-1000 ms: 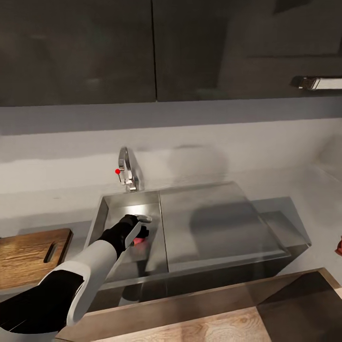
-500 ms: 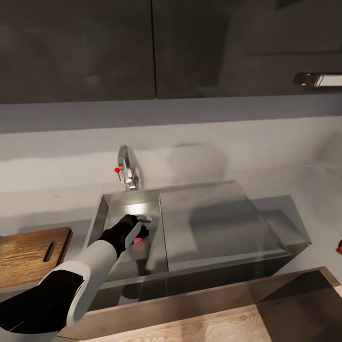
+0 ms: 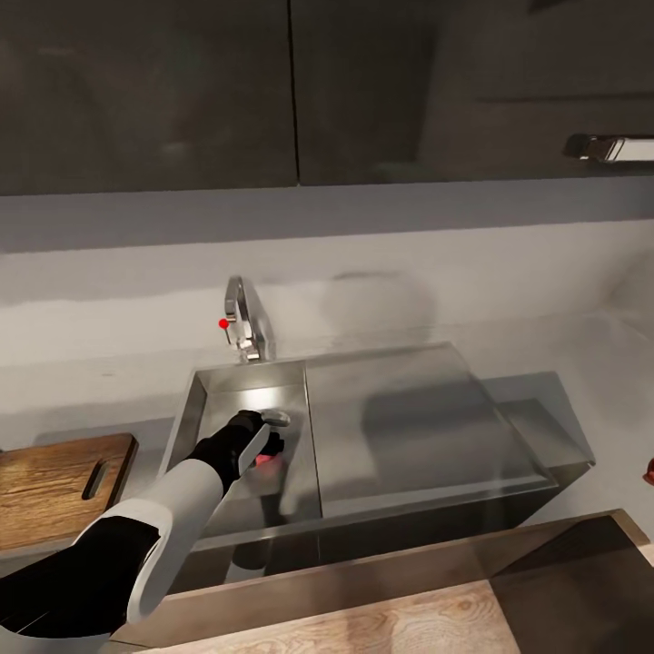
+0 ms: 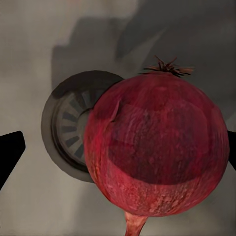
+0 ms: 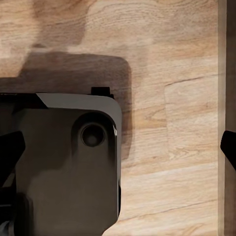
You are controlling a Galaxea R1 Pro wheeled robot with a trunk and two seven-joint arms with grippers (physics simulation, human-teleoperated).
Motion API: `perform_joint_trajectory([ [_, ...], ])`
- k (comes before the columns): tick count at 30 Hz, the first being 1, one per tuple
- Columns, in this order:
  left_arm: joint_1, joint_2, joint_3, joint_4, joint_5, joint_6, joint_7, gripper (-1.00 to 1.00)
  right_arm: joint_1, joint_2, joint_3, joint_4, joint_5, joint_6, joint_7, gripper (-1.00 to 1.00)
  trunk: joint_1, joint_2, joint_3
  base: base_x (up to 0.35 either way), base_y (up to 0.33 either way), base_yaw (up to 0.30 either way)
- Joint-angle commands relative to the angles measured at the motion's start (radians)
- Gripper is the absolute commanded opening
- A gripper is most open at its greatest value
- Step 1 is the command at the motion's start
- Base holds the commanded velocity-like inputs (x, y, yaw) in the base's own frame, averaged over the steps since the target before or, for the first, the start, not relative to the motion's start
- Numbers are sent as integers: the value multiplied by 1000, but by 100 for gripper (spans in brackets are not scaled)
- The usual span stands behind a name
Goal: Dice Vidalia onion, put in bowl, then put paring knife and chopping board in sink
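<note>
Left arm reaching down into the sink point(image 3: 204, 400) basin, left gripper point(image 3: 270, 447) at the basin floor over the onion point(image 3: 266, 460), which shows as a small red patch just beside the fingertips, towards the drainboard side of the basin. In the left wrist view, onion point(image 4: 156, 147) lying on the steel floor, partly covering the round drain point(image 4: 69, 129), dry root tuft at one end and stalk stub at the other. Dark fingertips point(image 4: 10, 155) spread wide at either side of the onion, the one clearly seen standing apart from its skin; jaws parted, nothing clamped. Onion inside the sink, not lifted, resting between the two fingers. Tap point(image 3: 243, 325) with red dot upright behind the basin, at its rear rim. Drainboard point(image 3: 409, 427) flat on the far side of the basin from the board, bare steel. Board point(image 3: 54, 486) on the countertop point(image 3: 109, 391) just beside the sink, on the side away from the drainboard, slot handle hole at the end nearest the sink. Dark wall cabinets point(image 3: 300, 91) above the sink. Right wrist view looking down on pale wood-grain floor point(image 5: 167, 64) and a dark grey rounded part of the robot's base point(image 5: 69, 162); dark fingertips of the right gripper point(image 5: 120, 145) at opposite edges of that view, wide apart, holding nothing
</note>
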Motion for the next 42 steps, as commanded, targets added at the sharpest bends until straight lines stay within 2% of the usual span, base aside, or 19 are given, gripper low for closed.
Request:
perform_joint_trajectory([
  [1, -1, 1, -7, -1, 11, 4, 7, 100, 0, -1, 8, -3, -6, -1, -6, 100, 1, -2, -2, 0, 0, 0],
  [12, -1, 1, -8, -3, 11, 4, 7, 100, 0, 1, 8, -3, -6, -1, -6, 100, 1, -2, -2, 0, 0, 0],
  [13, -1, 1, -8, -3, 11, 4, 7, -100, 0, 1, 8, -3, -6, -1, -6, 100, 1, -2, -2, 0, 0, 0],
  [29, -1, 1, -8, -3, 11, 5, 7, -100, 0, 1, 8, -3, -6, -1, -6, 100, 1, -2, -1, 0, 0, 0],
  [36, 0, 2, -7, -8, 11, 6, 8, -100, 0, 1, 8, -3, -7, -1, -6, 100, 1, -2, 7, 0, 0, 0],
  [42, -1, 5, -6, -88, 11, 18, 12, -100, 0, -1, 7, -4, -7, -3, -2, 100, 1, -2, 17, 0, 0, 0],
])
